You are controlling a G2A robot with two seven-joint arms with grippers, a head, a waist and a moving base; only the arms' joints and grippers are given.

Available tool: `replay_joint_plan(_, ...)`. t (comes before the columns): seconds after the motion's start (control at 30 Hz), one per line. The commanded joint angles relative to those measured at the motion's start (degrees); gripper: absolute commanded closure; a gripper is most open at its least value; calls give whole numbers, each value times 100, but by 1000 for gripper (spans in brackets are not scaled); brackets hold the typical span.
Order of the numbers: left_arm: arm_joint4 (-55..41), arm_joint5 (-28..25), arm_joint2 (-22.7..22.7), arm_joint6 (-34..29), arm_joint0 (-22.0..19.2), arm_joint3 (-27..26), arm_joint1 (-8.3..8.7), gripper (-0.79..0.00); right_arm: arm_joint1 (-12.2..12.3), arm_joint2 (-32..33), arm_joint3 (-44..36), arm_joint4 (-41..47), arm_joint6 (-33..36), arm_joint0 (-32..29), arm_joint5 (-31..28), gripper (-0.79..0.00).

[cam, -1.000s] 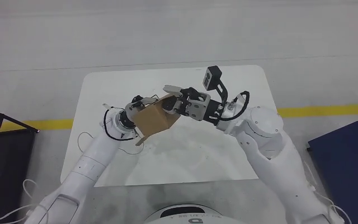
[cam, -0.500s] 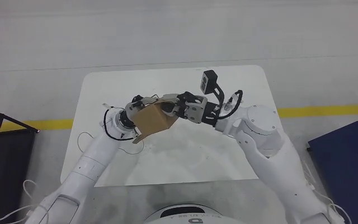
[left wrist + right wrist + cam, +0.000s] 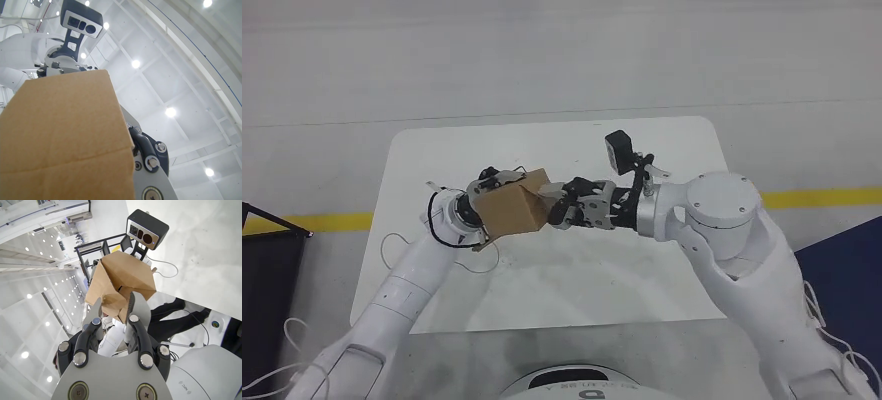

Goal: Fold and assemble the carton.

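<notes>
A brown carton (image 3: 510, 208) is held above the middle of the white table (image 3: 642, 290), between my two grippers. My left gripper (image 3: 485, 190) is shut on its left end; in the left wrist view the carton's flat side (image 3: 62, 123) lies against one of the fingers (image 3: 149, 151). My right gripper (image 3: 557, 208) meets the carton's right end. In the right wrist view the right gripper (image 3: 115, 297) is open, its fingers standing either side of the partly folded end flaps of the carton (image 3: 128, 275). The flaps there are bent inward and uneven.
The table has bare room in front of and behind the arms. A dark blue object (image 3: 842, 265) stands on the floor past the table's right side. A black frame (image 3: 267, 225) stands past its left side.
The right gripper has closed in on the carton's right end and its wrist has turned. The carton has swung from a slanted pose to a more level one.
</notes>
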Motion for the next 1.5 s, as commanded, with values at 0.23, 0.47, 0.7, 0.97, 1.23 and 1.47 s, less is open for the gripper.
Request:
replay_joint_plan(0.23,-32,-27,-12,-27,-19,61,12,0,170,-590,355,-279,351,653,-12,-785)
replay_joint_plan(0.47,-28,-38,-58,-38,12,46,29,0,272,-888,524,-85,281,957,-12,-751)
replay_joint_plan(0.7,-15,-30,-59,-30,20,34,27,0,341,-894,559,351,-60,907,-12,-720)
replay_joint_plan(0.97,-2,-8,-26,-8,-14,31,4,0,403,-836,443,649,-332,643,-12,-680)
replay_joint_plan(1.23,-13,-2,15,-2,-41,43,-28,0,406,-811,421,823,-457,400,-199,-702)
replay_joint_plan(1.47,-43,-20,50,-20,-57,72,-54,0,387,-965,572,865,-446,328,-337,-653)
